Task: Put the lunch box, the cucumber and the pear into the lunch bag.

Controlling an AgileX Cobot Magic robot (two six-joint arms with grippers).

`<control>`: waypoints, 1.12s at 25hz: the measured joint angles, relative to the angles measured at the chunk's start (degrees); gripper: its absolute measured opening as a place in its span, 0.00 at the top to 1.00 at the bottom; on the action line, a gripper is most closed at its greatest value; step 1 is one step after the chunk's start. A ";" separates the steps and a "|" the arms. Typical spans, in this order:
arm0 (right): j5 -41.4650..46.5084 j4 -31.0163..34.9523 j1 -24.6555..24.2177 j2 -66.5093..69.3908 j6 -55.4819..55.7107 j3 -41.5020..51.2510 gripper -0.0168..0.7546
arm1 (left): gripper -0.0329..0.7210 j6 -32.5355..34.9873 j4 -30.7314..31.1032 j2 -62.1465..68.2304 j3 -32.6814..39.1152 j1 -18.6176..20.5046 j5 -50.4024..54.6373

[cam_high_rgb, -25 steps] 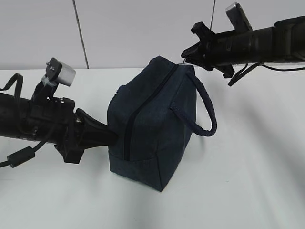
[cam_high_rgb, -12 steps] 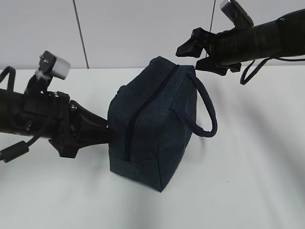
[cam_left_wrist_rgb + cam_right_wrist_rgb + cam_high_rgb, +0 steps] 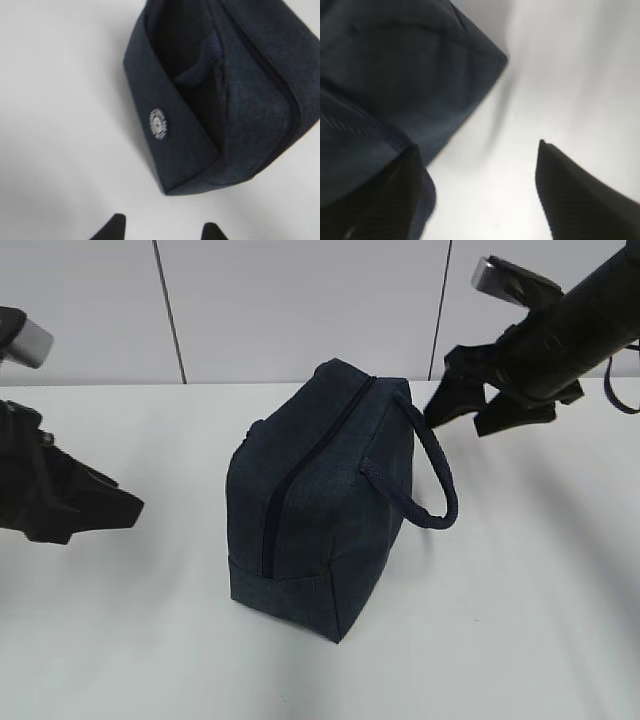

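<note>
The zipped lunch bag (image 3: 320, 500) stands between the spread left end effector (image 3: 95, 502) and spread right end effector (image 3: 470, 410) (both empty), bare tabletop (image 3: 520, 620) around.

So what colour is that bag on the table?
Dark navy blue, plain fabric apart from a white logo: the lunch bag shows best in the exterior view.

Worktop (image 3: 520, 620): plain white, smooth, running back to a pale panelled wall.
On the worktop: one lunch bag (image 3: 320, 505), boxy, dark navy fabric, standing near the middle.
Bag's zip: dark line running along the top and down the near end, closed as far as it shows.
Bag's handle (image 3: 430, 475): thick loop hanging off the right side, above the surface.
Bag's side, left wrist view: a round white logo.
Shadows: soft grey patches left and right of the bag.
</note>
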 joint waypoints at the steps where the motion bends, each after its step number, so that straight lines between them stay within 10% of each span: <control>1: 2.29 -3.57 0.00 -0.49 3.20 0.00 0.25 | 0.57 -5.97 3.84 -1.87 0.00 0.00 -0.01; 8: 10.05 -20.96 0.00 -9.38 17.20 2.64 0.37 | 0.57 -36.11 24.77 -15.19 0.03 0.00 3.30; 28: 15.06 -24.67 0.00 -68.27 19.57 37.17 0.38 | 0.59 -43.25 34.49 -50.80 0.68 0.00 22.93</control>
